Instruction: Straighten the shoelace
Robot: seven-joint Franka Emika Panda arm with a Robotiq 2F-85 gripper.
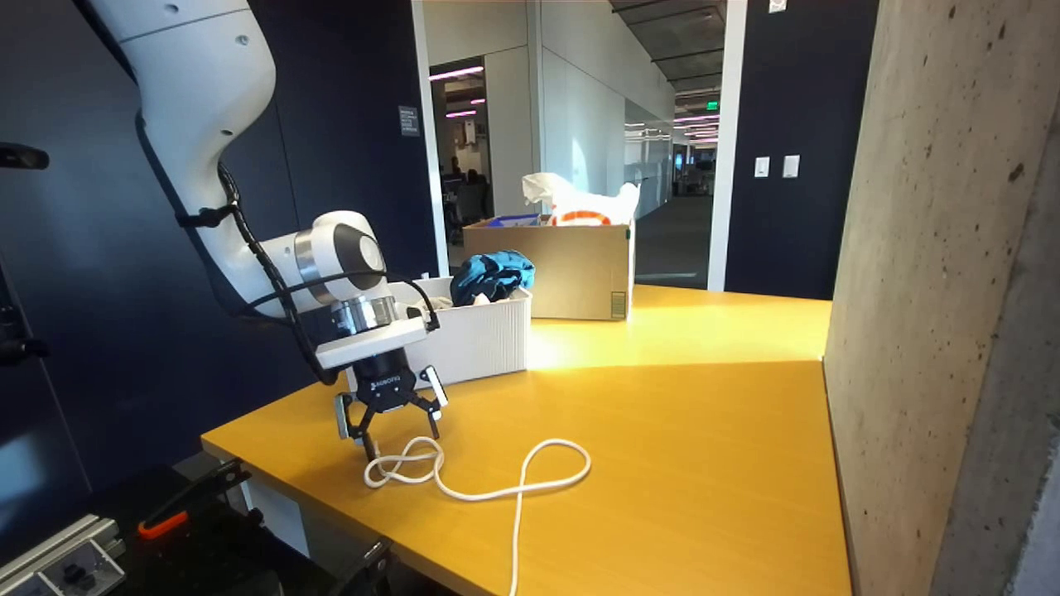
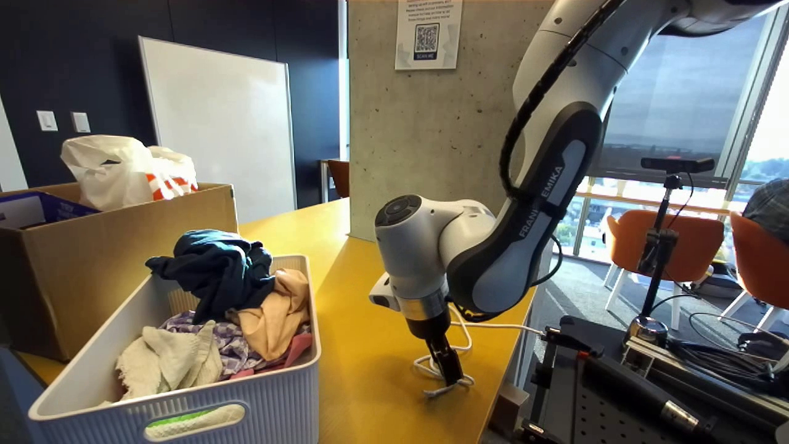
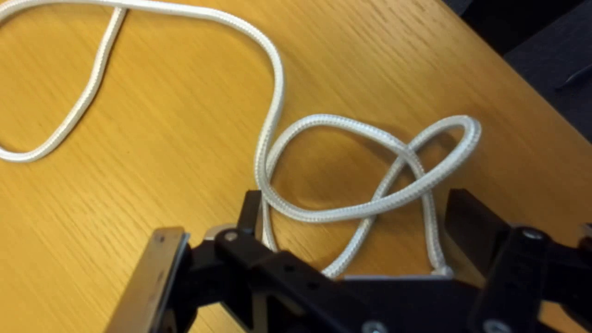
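Shoelace [image 3: 323, 216]: wht, braided, looped & crossing itself on tbl [image 3: 175, 115]
Your gripper [image 3: 356, 210]: fingers wide apart nr the loops, nothing held

Pretty clearly an office, imo
Whiteboard [image 2: 222, 135], orange chairs [image 2: 696, 246] near a big window [image 2: 678, 117], corridor [image 1: 679, 236] with strip lights [image 1: 697, 118].

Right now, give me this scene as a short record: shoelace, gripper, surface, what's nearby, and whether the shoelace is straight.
Object: white shoelace
Shape: crossing loops near one end, a wider loop farther along
Surface: yellow table
Tool: gripper, open, low over the looped end
Contact with shoelace: cannot be told
Nearby: white bin holding cloths; beside it, a cardboard box
Straight: no
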